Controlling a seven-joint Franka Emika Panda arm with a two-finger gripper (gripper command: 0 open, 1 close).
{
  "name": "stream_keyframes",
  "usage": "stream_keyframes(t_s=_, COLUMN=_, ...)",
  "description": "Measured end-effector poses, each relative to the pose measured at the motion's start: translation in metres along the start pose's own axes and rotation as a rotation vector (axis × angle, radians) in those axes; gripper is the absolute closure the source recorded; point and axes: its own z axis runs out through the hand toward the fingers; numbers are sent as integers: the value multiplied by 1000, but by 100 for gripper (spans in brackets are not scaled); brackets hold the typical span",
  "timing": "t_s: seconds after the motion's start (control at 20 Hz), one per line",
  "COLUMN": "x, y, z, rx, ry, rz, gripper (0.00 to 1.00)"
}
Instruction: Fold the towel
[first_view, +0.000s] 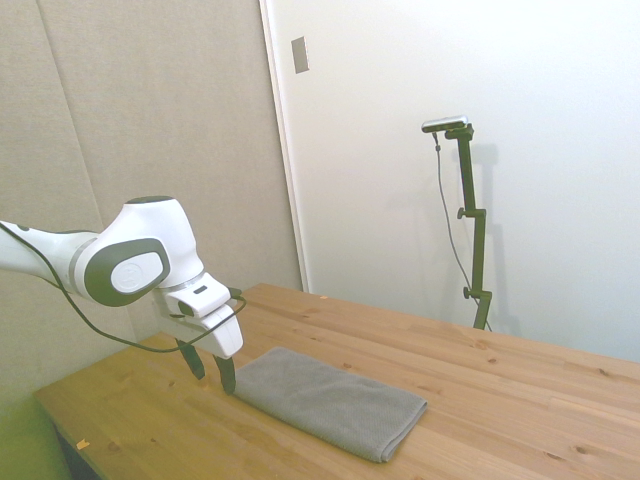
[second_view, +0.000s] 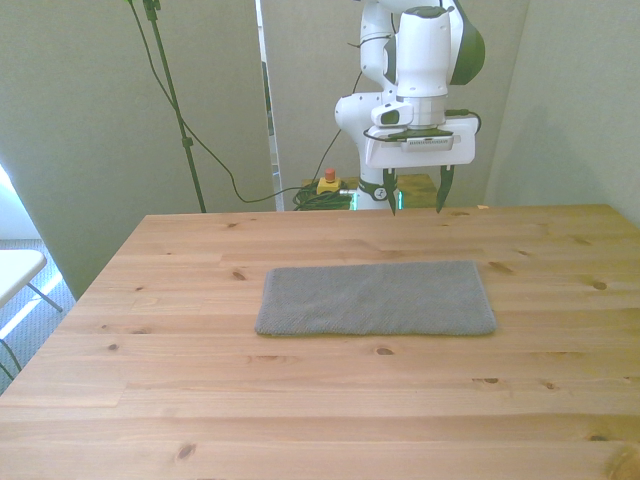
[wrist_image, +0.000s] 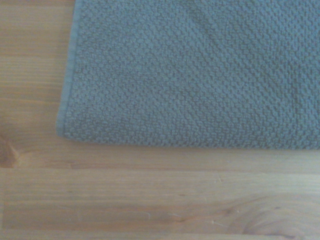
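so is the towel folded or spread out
Folded flat: the towel lies as a thick layered rectangle on the table, untouched by the open gripper.

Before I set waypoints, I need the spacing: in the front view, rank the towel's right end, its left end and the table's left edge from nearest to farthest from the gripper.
1. Towel's right end, almost under the gripper.
2. Towel's left end, across the cloth.
3. Table's left edge, farther left still.
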Motion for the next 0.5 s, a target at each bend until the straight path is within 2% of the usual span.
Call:
stream_keyframes(t_s=0.2, x=3, y=-3, z=-1, rx=4, ry=2, rz=2, gripper=0)
stream_keyframes(t_s=0.3, x=10, y=-16, z=-9, rx=10, ry=22, rz=10, gripper=0)
stream_keyframes(t_s=0.5, x=9, y=-63, z=7, rx=-73, ry=99, rz=-57, gripper=0)
